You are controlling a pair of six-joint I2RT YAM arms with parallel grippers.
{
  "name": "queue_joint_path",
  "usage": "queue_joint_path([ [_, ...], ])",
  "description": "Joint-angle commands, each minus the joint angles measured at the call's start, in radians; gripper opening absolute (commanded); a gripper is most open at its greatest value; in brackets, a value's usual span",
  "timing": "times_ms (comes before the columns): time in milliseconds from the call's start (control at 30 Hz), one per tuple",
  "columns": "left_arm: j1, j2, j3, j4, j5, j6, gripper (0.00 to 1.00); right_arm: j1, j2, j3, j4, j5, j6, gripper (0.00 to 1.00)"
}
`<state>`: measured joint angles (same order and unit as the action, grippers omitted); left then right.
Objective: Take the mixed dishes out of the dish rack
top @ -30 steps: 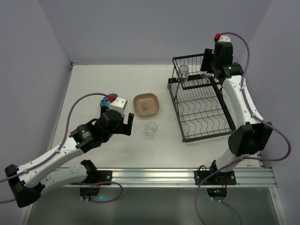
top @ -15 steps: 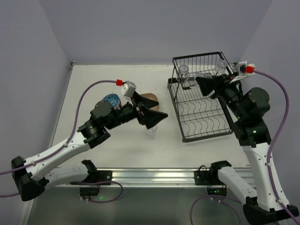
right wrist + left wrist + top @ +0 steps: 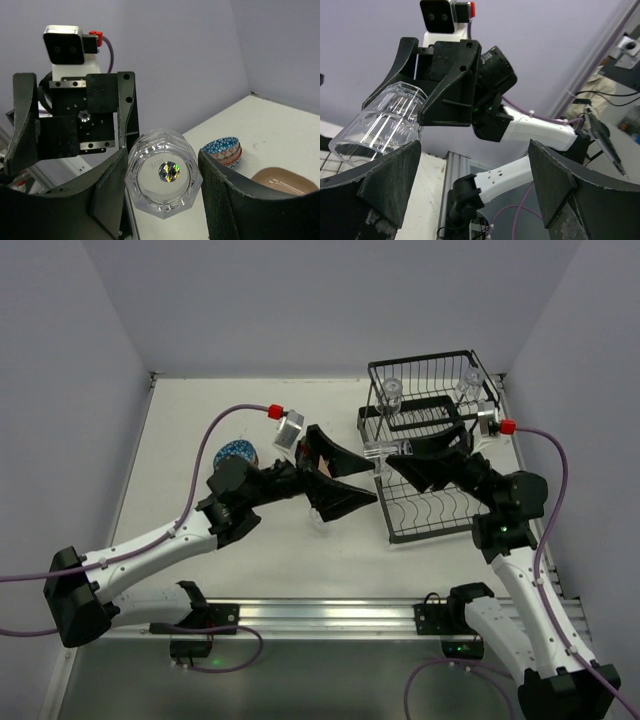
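Observation:
My right gripper is shut on a clear glass cup and holds it on its side in the air, left of the black wire dish rack. In the right wrist view the cup sits between the pads, base toward the camera. My left gripper is open wide and faces the cup from the left, just short of it. In the left wrist view the cup hangs at the upper left in the right gripper. Two more glass cups stand in the upper basket.
A stack of blue and pink-red patterned bowls sits on the table behind the left arm; it also shows in the right wrist view. A tan plate lies beside it, mostly hidden under the left gripper in the top view.
My right gripper has left the upper basket with a glass cup and swung left. My left gripper has risen, turned right and moved, still open, toward the cup.

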<state>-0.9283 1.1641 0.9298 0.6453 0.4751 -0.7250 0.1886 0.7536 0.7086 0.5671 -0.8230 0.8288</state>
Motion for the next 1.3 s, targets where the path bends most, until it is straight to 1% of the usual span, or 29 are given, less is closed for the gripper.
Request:
queue_joint_path([
  [0, -0.001, 0.011, 0.018, 0.109, 0.014, -0.033, 0.91, 0.006, -0.030, -0.009, 0.233, -0.093, 0.082, 0.00],
  [33, -0.001, 0.012, 0.015, 0.119, 0.022, -0.040, 0.91, 0.005, -0.025, -0.017, 0.275, -0.087, 0.092, 0.00],
  [167, -0.009, 0.008, 0.021, 0.120, 0.037, -0.044, 0.91, 0.005, -0.031, -0.046, 0.287, -0.027, 0.086, 0.00],
  [333, -0.017, -0.043, -0.025, 0.083, 0.004, -0.021, 0.93, 0.005, -0.091, -0.046, 0.203, 0.096, -0.006, 0.00],
  [500, -0.017, -0.066, -0.036, 0.047, -0.020, 0.001, 0.94, 0.005, -0.125, -0.075, 0.272, 0.117, 0.019, 0.00],
  [600, -0.017, -0.060, -0.026, 0.039, -0.015, 0.001, 0.95, 0.005, -0.116, -0.100, 0.353, 0.098, 0.065, 0.00],
  [733, -0.017, -0.037, -0.006, 0.057, 0.013, -0.017, 0.95, 0.005, -0.092, -0.106, 0.399, 0.076, 0.098, 0.00],
  [800, -0.020, -0.021, 0.000, 0.094, 0.034, -0.042, 0.94, 0.005, -0.083, -0.103, 0.402, 0.062, 0.099, 0.00],
  [900, -0.027, 0.005, 0.010, 0.145, 0.062, -0.069, 0.87, 0.006, -0.065, -0.097, 0.444, 0.039, 0.124, 0.00],
  [933, -0.027, 0.011, 0.014, 0.154, 0.068, -0.076, 0.76, 0.005, -0.051, -0.098, 0.468, 0.032, 0.128, 0.00],
  [1000, -0.030, 0.029, 0.018, 0.197, 0.086, -0.099, 0.63, 0.005, -0.040, -0.100, 0.485, 0.019, 0.135, 0.00],
  [1033, -0.032, 0.034, 0.021, 0.203, 0.086, -0.105, 0.54, 0.005, -0.034, -0.104, 0.508, 0.010, 0.139, 0.00],
  [1100, -0.033, 0.046, 0.024, 0.214, 0.083, -0.109, 0.49, 0.005, -0.019, -0.115, 0.554, -0.001, 0.165, 0.00],
  [1133, -0.033, 0.048, 0.023, 0.221, 0.080, -0.111, 0.43, 0.005, -0.014, -0.126, 0.600, -0.008, 0.176, 0.00],
  [1200, -0.033, 0.055, 0.024, 0.232, 0.076, -0.113, 0.35, 0.005, -0.004, -0.130, 0.625, -0.022, 0.194, 0.00],
  [1233, -0.033, 0.060, 0.027, 0.235, 0.076, -0.114, 0.24, 0.005, -0.002, -0.138, 0.640, -0.025, 0.197, 0.00],
  [1267, -0.033, 0.065, 0.029, 0.240, 0.076, -0.116, 0.19, 0.005, 0.001, -0.143, 0.649, -0.024, 0.205, 0.00],
])
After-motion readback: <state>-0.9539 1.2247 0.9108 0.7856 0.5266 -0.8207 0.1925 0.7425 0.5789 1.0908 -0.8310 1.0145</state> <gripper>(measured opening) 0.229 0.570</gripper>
